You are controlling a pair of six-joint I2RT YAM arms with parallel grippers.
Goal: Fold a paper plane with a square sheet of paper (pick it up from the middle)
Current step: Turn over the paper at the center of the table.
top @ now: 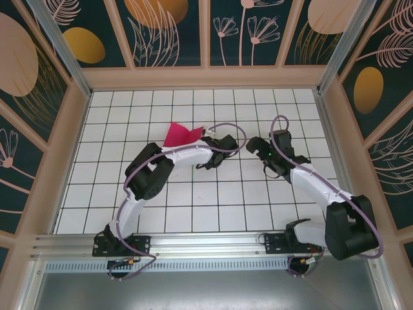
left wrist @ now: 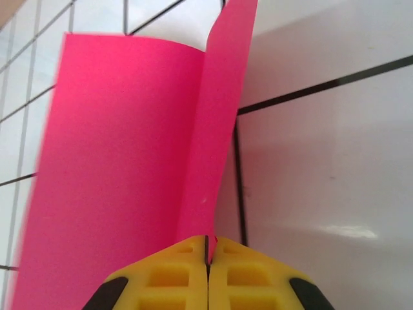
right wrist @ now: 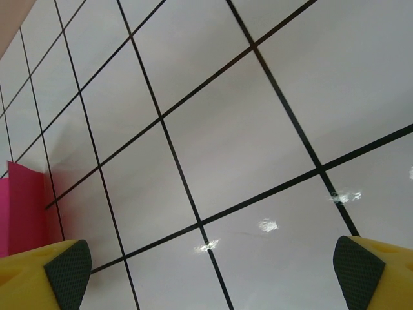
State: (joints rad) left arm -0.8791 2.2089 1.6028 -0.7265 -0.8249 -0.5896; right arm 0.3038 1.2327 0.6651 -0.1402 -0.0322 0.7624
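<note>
Pinching the square sheet of paper (left wrist: 122, 161), your left fingers (left wrist: 171, 274) are pressed together on the pink paper. One flap stands upright from the grip and the wider part curves away toward 10 o'clock in the left wrist view. From above, the sheet sits toward 11 o'clock of the middle of the surface (top: 213, 206), raised and bent rather than flat. Your right fingers (right wrist: 61, 268) stand wide apart with nothing between them, aimed at bare tiles. A sliver of pink shows at 9 o'clock in their view, so they are near the sheet but apart from it.

By the look of it, you are in an early fold: one bend, no point and no dart shape yet. The next move likely calls for the free right fingers to come across and take or press the loose flap. It should be done gently, since paper this thin may buckle or slip rather than crease cleanly.

The surface is white, ruled in a black grid and glossy enough to throw glints. Dark teal wall panels (top: 245, 32) with pale flowers and orange ovals, framed in light wood, close it in at 9, 12 and 3 o'clock. A metal rail (top: 193, 244) carrying both arm bases runs along 6 o'clock.
</note>
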